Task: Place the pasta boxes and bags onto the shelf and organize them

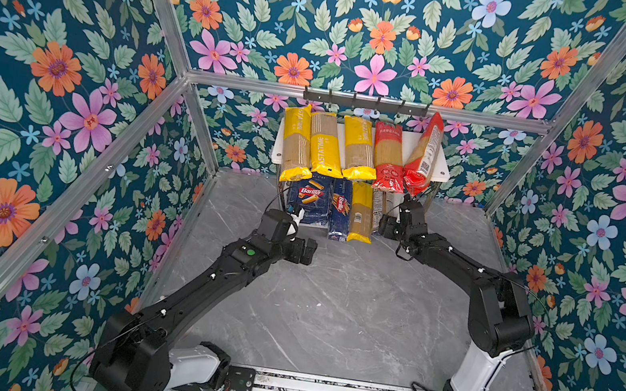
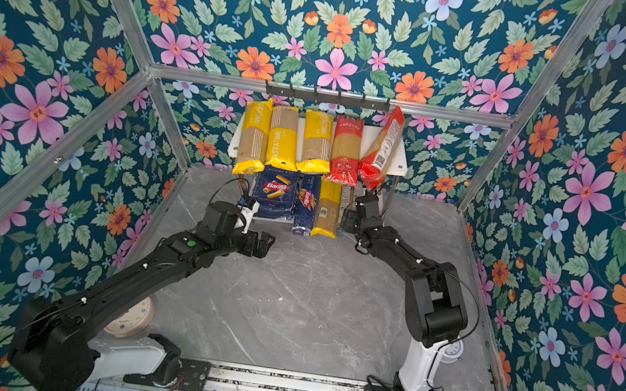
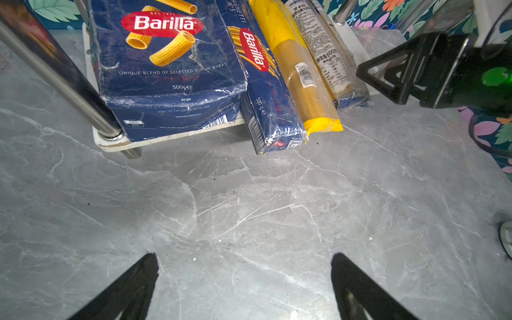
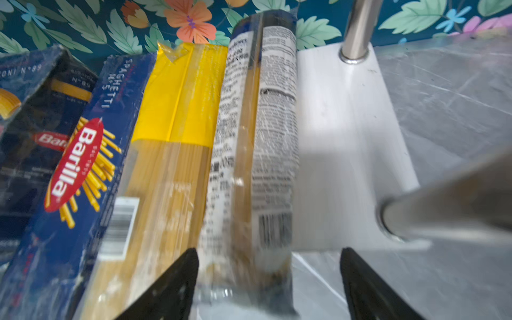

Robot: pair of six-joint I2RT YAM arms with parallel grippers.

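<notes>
left tool (image 3: 244, 256): spread, empty | Barilla box (image 3: 166, 55): on shelf (image 3: 166, 137) bottom board

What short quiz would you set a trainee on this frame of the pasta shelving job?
1. True or false: the Barilla carton lies on the lower board of the shelf.
2. How many bags rest on the top board? A) three B) five C) seven
3. Which bag sits between the open fingertips of the right gripper?
Key: 1 true; 2 B; 3 the clear bag.
</notes>
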